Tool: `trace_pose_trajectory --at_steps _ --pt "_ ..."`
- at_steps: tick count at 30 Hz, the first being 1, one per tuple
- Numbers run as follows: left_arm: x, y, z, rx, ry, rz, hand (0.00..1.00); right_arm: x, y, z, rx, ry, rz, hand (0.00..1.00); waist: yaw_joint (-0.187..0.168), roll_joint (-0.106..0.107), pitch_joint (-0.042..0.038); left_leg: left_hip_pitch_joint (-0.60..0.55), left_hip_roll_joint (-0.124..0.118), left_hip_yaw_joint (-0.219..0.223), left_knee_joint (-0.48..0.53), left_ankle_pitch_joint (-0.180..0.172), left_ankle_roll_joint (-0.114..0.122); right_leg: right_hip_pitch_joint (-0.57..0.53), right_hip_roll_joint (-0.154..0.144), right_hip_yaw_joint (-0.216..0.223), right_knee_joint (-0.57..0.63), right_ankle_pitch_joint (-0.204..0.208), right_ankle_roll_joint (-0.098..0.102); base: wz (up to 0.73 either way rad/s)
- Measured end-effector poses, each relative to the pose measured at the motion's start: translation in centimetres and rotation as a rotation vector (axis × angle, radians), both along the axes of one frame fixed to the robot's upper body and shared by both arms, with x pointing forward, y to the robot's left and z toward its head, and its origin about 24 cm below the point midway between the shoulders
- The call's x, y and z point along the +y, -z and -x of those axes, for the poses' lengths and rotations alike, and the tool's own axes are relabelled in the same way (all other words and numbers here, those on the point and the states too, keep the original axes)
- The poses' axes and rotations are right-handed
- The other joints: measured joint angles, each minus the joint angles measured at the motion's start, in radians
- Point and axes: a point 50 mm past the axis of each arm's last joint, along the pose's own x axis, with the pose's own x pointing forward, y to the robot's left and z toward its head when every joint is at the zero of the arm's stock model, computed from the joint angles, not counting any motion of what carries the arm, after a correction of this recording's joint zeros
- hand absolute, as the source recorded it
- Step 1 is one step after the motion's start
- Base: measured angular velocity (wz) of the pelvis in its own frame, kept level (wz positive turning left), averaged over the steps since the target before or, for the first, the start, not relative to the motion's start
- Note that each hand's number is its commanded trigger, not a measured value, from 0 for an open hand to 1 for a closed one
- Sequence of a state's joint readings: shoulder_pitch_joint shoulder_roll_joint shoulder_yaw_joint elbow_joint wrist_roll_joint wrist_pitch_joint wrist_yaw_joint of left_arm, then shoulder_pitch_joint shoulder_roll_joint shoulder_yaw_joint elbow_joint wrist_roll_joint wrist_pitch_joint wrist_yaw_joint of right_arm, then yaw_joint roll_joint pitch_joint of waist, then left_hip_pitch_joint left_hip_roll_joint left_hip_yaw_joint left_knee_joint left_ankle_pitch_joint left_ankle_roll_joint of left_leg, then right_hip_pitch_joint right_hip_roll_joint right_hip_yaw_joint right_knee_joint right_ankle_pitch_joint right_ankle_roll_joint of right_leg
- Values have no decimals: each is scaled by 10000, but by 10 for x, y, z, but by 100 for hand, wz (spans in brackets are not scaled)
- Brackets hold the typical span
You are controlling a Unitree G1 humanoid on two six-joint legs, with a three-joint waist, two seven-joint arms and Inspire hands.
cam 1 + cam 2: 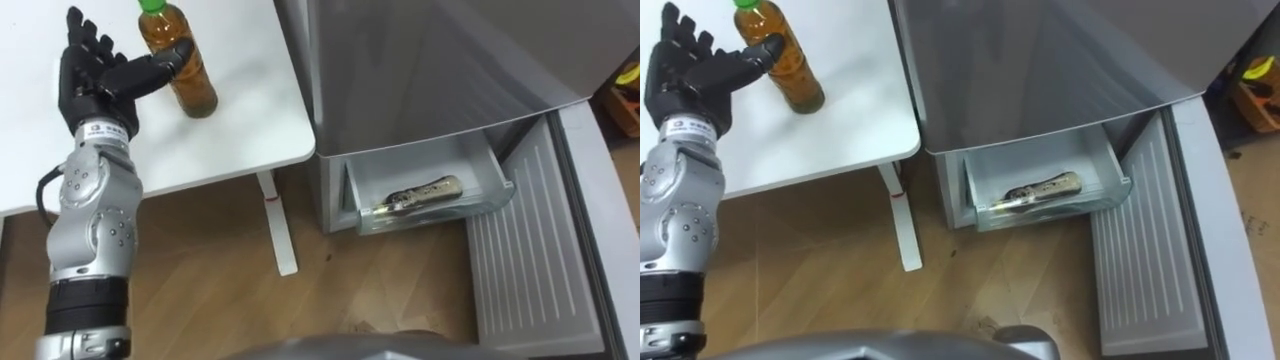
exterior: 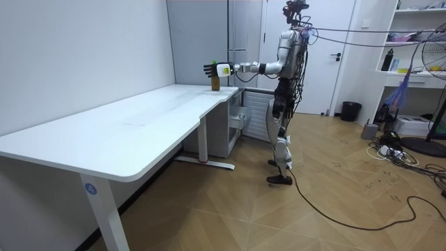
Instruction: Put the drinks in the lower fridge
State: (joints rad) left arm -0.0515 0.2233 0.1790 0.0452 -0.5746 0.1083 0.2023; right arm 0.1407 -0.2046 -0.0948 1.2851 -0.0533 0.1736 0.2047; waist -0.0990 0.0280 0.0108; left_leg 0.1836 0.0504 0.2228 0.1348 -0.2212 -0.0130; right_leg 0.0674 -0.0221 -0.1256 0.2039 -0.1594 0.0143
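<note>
Bottle (image 1: 196, 88) stands on your worktop (image 1: 235, 135); your left robot hand (image 1: 95, 85) is spread wide, thumb in front of the bottle.

I see two drinks. First is a clear plastic bottle of amber-brown liquid with a green cap (image 1: 187, 70). It's upright on the white tabletop (image 1: 240, 120), near the table end next to the fridge, well apart from the drawer. Second is a dark bottle with a pale label (image 1: 418, 195), lying on its side along the translucent plastic drawer (image 1: 455, 208) at the bottom of the grey fridge (image 1: 430, 60). Drawer is pulled out. Lower fridge door (image 1: 530, 260) is swung wide open, ribbed white inner face showing.
</note>
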Motion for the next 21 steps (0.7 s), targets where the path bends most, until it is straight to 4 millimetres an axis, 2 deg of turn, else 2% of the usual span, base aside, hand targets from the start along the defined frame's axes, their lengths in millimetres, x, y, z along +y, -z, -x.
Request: trace_pose_trajectory --at_steps 5,14,21 --pt "0 4 -1 239 147 -259 0 1 0 1 111 -282 -209 0 -125 83 -34 -10 1 45 1 0 0 -39 2 20 27 -6 -10 -1" --pt "0 5 -1 330 170 -374 0 1 0 3 339 -253 -240 0 -252 -28 7 -19 -1 201 13 0 0 -177 4 175 152 -25 -18 -5" --pt "3 11 -7 607 233 -304 0 0 0 5 447 -573 -217 0 -304 -50 -5 45 1 292 33 0 0 -187 35 354 197 -26 -18 -5"
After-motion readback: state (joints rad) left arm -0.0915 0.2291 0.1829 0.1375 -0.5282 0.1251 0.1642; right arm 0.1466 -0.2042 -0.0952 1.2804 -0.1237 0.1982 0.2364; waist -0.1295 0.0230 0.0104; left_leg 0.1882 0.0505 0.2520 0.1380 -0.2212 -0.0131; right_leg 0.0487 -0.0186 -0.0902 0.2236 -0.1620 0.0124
